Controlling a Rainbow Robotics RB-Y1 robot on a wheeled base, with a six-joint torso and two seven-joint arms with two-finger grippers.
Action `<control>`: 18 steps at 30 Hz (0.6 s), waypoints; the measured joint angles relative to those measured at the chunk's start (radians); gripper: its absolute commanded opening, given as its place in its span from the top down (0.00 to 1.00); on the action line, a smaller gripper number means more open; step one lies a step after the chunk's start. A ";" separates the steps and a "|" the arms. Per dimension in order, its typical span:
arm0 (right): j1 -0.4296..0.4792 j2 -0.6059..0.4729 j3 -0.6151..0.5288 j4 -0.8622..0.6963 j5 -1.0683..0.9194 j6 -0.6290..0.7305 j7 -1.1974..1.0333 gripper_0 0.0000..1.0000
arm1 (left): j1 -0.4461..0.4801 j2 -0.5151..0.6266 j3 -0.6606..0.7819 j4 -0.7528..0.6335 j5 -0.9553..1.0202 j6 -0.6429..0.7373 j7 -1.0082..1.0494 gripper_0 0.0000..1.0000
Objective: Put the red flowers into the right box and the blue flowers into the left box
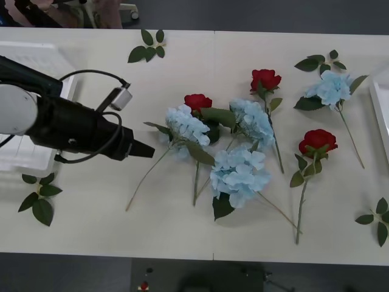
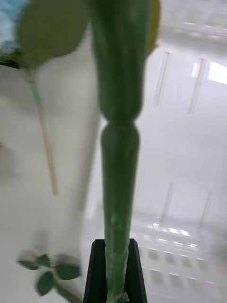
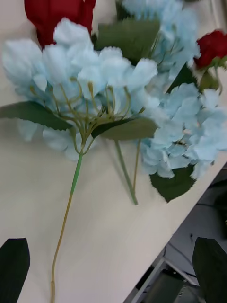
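— Cream tabletop (image 1: pixel 182 231) first: how much of it is cleared?
— Very little. The slotted left box (image 1: pixel 36 58) sits at its far left corner, and no bloom shows in the part the arm leaves uncovered. The right box (image 1: pixel 382 106) is a thin white rim at the opposite edge.
— And the arms?
— The left gripper (image 1: pixel 144 149) hovers low, just beside the nearest of the blue flowers (image 1: pixel 187 126). Its wrist view has the fingers (image 3: pixel 14 265) wide apart, with that hydrangea head straight ahead and nothing held.
— The right one?
— The right gripper (image 2: pixel 116 265) has its black fingers clamped on a thick green stem (image 2: pixel 118 142) above a white ribbed surface, likely the right box. The bloom's colour cannot be told.
— What is left?
— Four blue hydrangeas and three red flowers (image 1: pixel 317 141) lie on the tabletop, several tangled together at the middle. Apart from the one stem in hand, nearly all the sorting looks undone. Loose leaf sprigs (image 1: pixel 37 198) lie scattered round the edges.
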 measured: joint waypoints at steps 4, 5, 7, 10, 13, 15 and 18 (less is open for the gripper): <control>0.000 0.008 0.002 0.004 0.122 -0.080 -0.069 1.00 | -0.058 -0.073 -0.099 0.060 -0.126 -0.003 0.000 0.00; 0.000 0.013 0.006 0.004 0.145 -0.104 -0.098 1.00 | -0.071 -0.095 -0.113 0.078 -0.159 -0.003 -0.001 0.00; 0.000 0.024 0.031 0.004 0.190 -0.164 -0.167 1.00 | -0.097 -0.137 -0.134 0.111 -0.219 -0.003 -0.008 0.00; 0.000 0.032 0.108 0.005 0.240 -0.236 -0.237 1.00 | -0.136 -0.187 -0.163 0.156 -0.283 -0.003 -0.049 0.00; -0.003 0.032 0.219 0.015 0.268 -0.323 -0.291 1.00 | -0.181 -0.227 -0.203 0.202 -0.334 -0.003 -0.061 0.00; -0.008 0.034 0.292 0.026 0.294 -0.355 -0.341 1.00 | -0.210 -0.249 -0.231 0.237 -0.343 -0.004 -0.061 0.00; -0.015 0.046 0.366 0.044 0.348 -0.401 -0.425 1.00 | -0.244 -0.276 -0.275 0.288 -0.344 -0.026 -0.061 0.23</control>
